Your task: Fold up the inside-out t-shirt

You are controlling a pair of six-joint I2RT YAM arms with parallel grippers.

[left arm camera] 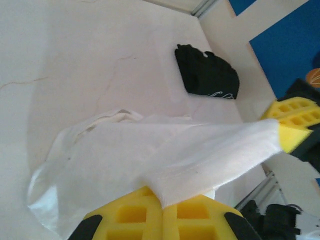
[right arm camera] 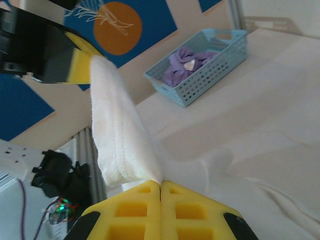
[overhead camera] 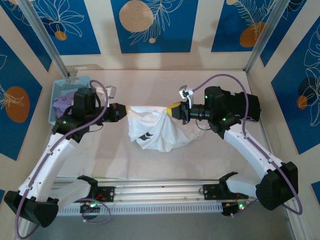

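shirt: the large white cotton t-shirt [overhead camera: 159, 129] hangs between the two claws over the middle of the tabletop [overhead camera: 150, 85]. its upper edge is pulled into a taut band from one claw to the other, and the rest droops in bunched folds onto the surface below.
print: a small dark graphic print [overhead camera: 146, 136] shows on the lower left part of the hanging cloth.
left claw: the left claw [overhead camera: 123, 111] is clamped on the left end of the band. in the left wrist view its yellow pads [left arm camera: 130, 215] sit pressed together with the white cloth coming out from between them.
right claw: the right claw [overhead camera: 176, 110] is clamped on the right end of the band. in the right wrist view its yellow pads [right arm camera: 135, 210] meet with no gap and the doubled, stitched edge of the shirt rises from their tips.
band: the two claws face each other at about the same height, above the tabletop.
tabletop: pale cream and smooth, walled by panels with blue and orange patterns.
basket: a light blue perforated plastic basket [right arm camera: 215, 75] stands at the far left corner, well apart from the shirt, with a crumpled lavender-purple garment [right arm camera: 187, 62] inside it.
black garment: a folded black garment [left arm camera: 207, 72] lies flat on the tabletop near the wall, apart from the shirt.
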